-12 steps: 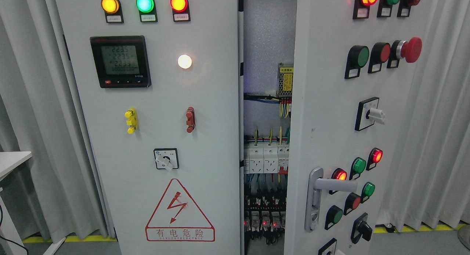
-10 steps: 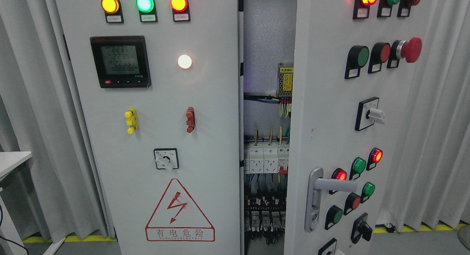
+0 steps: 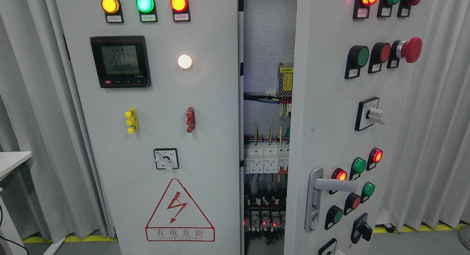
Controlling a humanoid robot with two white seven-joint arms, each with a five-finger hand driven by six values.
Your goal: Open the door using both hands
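Head view: a grey electrical cabinet, two doors. Left door flat toward the camera, filling the left and middle of the frame. Right door swung outward toward the camera, already partly open, its free edge standing just right of the gap. Between the two doors a tall narrow opening, with the inside of the cabinet visible through it.

On the left door, from the top: three round lamps in a row, yellow, green and red, all lit. Below them a black meter with a lit screen, and to its right a small white lamp, glowing. Lower down a yellow terminal and a red terminal, well apart. Under these a rotary switch, then a red warning triangle with a lightning sign.

On the right door: a silver handle near the free edge, lever pointing right. Around it green and red buttons, some lit. Higher up a red mushroom button and a white selector knob.

Inside the gap: white breakers, coloured wires above, small red lights near the bottom.

Grey curtains on both sides. Corner of a white table at the left edge.

No robot hand in the frame, so nothing to tell about fingers.
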